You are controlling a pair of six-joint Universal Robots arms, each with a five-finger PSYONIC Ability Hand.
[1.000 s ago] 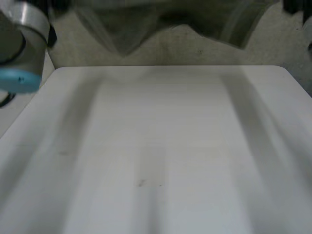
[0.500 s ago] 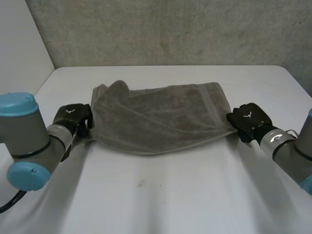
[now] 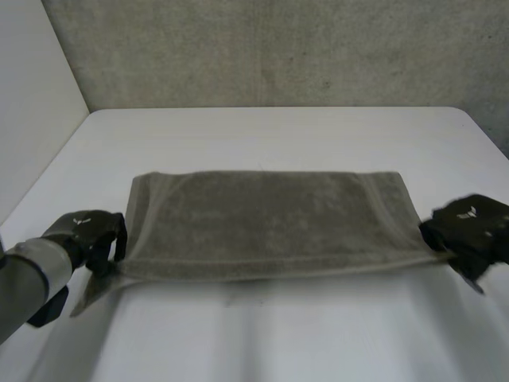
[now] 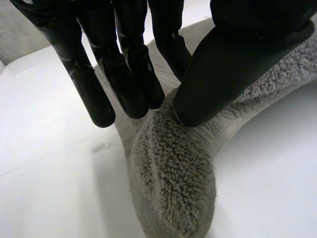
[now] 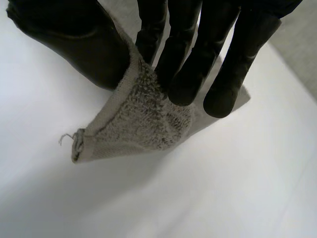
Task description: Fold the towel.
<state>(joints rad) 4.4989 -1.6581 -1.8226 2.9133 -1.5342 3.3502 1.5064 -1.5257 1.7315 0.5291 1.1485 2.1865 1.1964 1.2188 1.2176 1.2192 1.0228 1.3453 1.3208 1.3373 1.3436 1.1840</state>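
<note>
A grey-brown towel [image 3: 270, 219] lies stretched wide across the middle of the white desk [image 3: 278, 135]. The left hand [image 3: 83, 235] pinches the towel's near left corner between thumb and fingers [image 4: 124, 84]. The right hand [image 3: 469, 227] pinches the near right corner the same way. A rough grey wall [image 3: 278, 48] stands behind the desk, with a plain white panel [image 3: 32, 95] at its left.

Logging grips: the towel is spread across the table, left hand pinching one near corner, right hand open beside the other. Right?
No: the right hand is shut on the towel, pinching that corner between thumb and fingers, as the right wrist view shows.
</note>
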